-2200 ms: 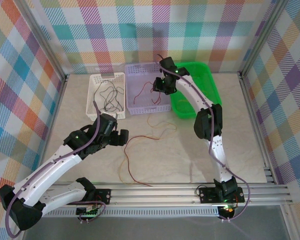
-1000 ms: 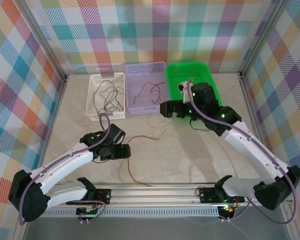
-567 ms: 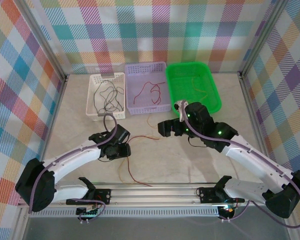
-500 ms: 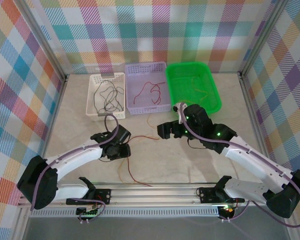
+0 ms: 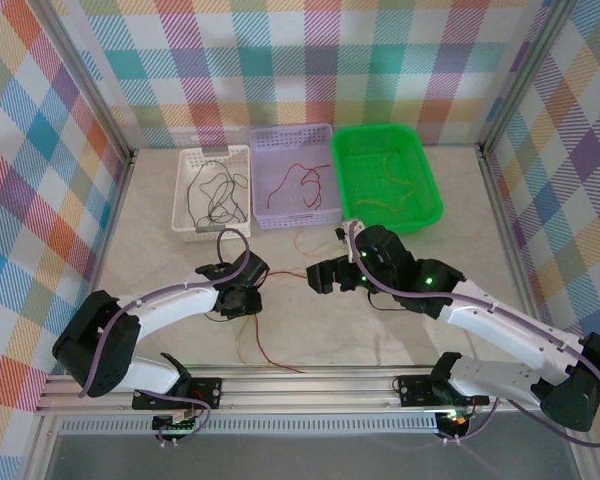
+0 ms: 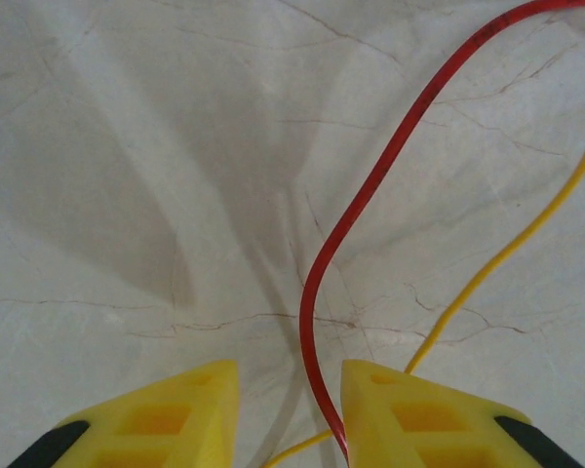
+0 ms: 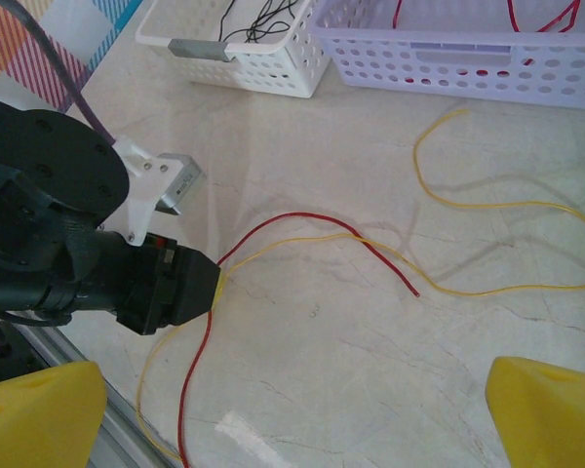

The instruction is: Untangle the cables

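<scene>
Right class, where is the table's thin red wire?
Top view, left of centre: the thin red wire runs between left gripper fingers, beside a yellow wire.

The table top [image 6: 127, 195] reads as pale marble-look stone: smooth, with faint brown veins and a soft sheen. Across it, the red cable [image 6: 317, 283] shows glossy plastic insulation; the yellow cable [image 6: 507, 253] has the same slick skin. The left gripper's fingers [image 6: 175, 419] are matt yellow plastic with moulded pockets. The white basket [image 7: 263, 63] and lilac basket [image 7: 448, 63] are perforated plastic, dull-finished; the green basket [image 5: 385, 129] is brighter plastic. The front rail [image 5: 310, 385] looks like bare brushed aluminium. The right arm's shell [image 5: 500, 325] is smooth white plastic, its joints matt black.
</scene>
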